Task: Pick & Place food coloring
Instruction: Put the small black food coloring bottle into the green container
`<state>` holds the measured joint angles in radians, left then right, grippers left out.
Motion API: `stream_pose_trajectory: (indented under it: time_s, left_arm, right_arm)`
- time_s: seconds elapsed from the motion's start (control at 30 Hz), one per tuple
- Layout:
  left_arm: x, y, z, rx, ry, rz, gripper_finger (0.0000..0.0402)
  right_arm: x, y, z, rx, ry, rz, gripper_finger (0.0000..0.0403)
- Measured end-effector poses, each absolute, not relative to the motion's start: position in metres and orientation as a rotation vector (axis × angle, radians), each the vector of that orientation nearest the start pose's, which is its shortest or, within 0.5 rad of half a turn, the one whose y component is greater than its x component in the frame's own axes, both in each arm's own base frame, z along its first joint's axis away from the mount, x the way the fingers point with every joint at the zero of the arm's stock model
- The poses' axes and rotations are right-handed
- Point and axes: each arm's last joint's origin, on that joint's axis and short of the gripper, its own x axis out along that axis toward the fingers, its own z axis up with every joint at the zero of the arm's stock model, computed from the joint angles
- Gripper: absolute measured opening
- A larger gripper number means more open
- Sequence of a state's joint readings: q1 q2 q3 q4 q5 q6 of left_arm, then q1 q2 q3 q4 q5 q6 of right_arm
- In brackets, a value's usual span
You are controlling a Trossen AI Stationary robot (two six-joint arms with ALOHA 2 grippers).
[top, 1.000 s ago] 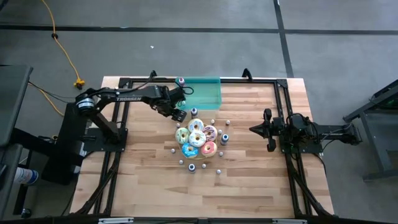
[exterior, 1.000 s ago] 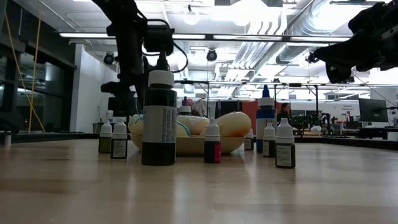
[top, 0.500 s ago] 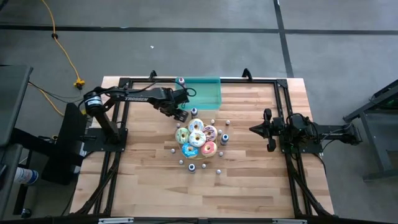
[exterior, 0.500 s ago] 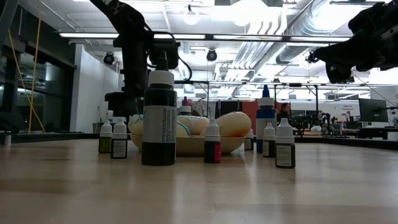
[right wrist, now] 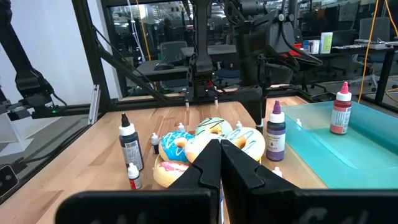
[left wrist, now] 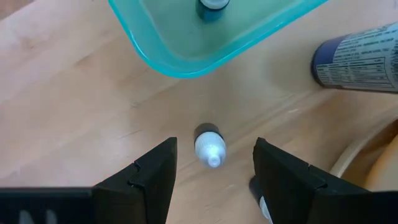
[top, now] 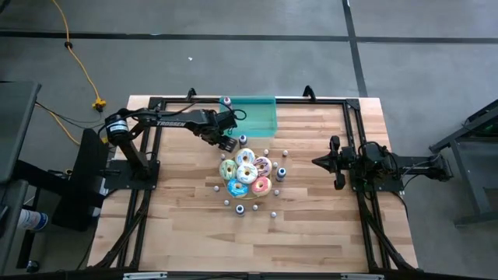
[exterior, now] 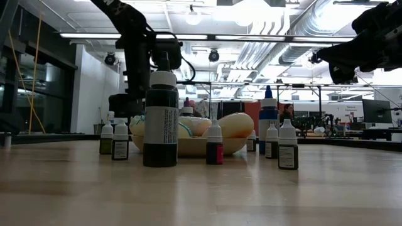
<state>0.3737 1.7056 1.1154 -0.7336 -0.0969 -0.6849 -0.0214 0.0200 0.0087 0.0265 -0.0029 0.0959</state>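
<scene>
We see the left tool (left wrist: 211, 171) open, its fingers either side of a small white-capped bottle (left wrist: 209, 144) standing on the worktop (left wrist: 74, 112) just beside the teal tray (left wrist: 186, 59), while the right tool (right wrist: 219, 163) waits shut at right.

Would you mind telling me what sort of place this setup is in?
Probably a robotics lab or workshop: exposed ceiling ducts, more framed workbenches behind the table, and a monitor on a far bench.
</scene>
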Motion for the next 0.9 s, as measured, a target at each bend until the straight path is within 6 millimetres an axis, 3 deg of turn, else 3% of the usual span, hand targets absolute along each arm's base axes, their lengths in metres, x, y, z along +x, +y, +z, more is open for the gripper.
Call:
stream_pose_trajectory:
  time_s: [0.2, 0.43, 0.9]
  left_arm:
    - [0.2961, 0.1185, 0.1754, -0.756, 1.178, 0.834, 0.0176]
    - [0.2976, 0.1192, 0.1758, -0.755, 1.160, 0.831, 0.0124]
    - [0.2957, 0.1185, 0.1756, -0.737, 1.186, 0.825, 0.0067]
  right_arm:
    - [0.0984, -0.0020, 0.1674, 0.096, -0.016, -0.018, 0.0000]
    - [0.0984, -0.0020, 0.1676, 0.096, -0.016, -0.018, 0.0000]
    - [0.0984, -0.0020, 0.1674, 0.096, -0.016, -0.018, 0.0000]
